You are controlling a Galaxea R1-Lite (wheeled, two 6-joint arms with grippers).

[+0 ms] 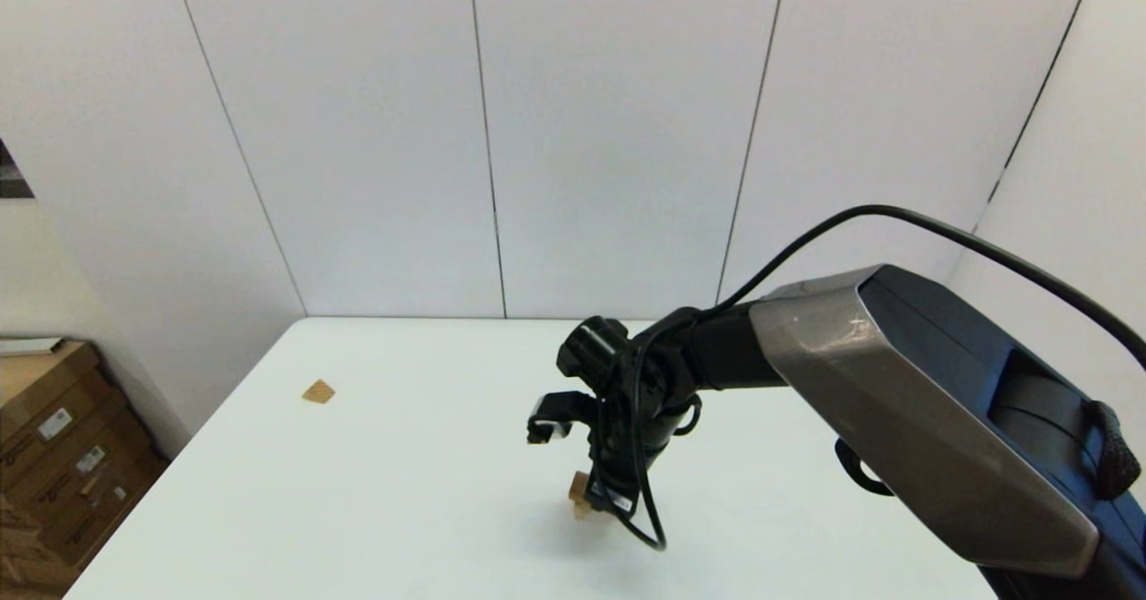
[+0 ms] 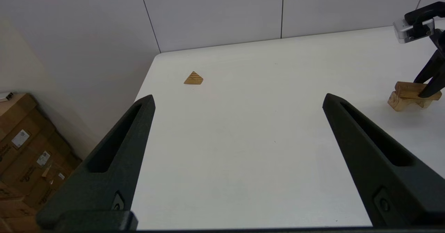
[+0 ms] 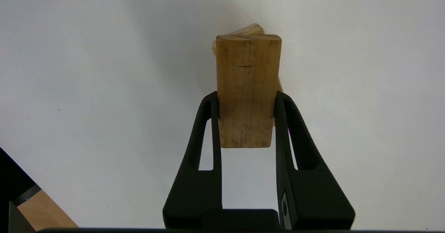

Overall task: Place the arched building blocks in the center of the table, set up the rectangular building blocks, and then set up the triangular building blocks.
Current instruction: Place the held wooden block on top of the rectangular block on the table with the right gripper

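Note:
My right gripper (image 3: 247,97) is shut on the rectangular block (image 3: 245,87), a plain wooden bar held across its width near the middle of the table (image 1: 376,492). Right under the bar is the arched block (image 2: 399,102), legs down; only a corner of the arched block (image 3: 248,29) peeks out in the right wrist view. From the left wrist view the bar (image 2: 412,88) appears to lie on the arch, with the right gripper (image 2: 429,90) over it. The triangular block (image 1: 318,391) lies flat at the far left of the table, also seen as a wedge (image 2: 193,78). My left gripper (image 2: 238,99) is open and holds nothing.
Cardboard boxes (image 1: 54,457) stand on the floor beyond the table's left edge. A white panelled wall (image 1: 573,134) closes the far side. The right arm's cable (image 1: 940,233) loops above the table.

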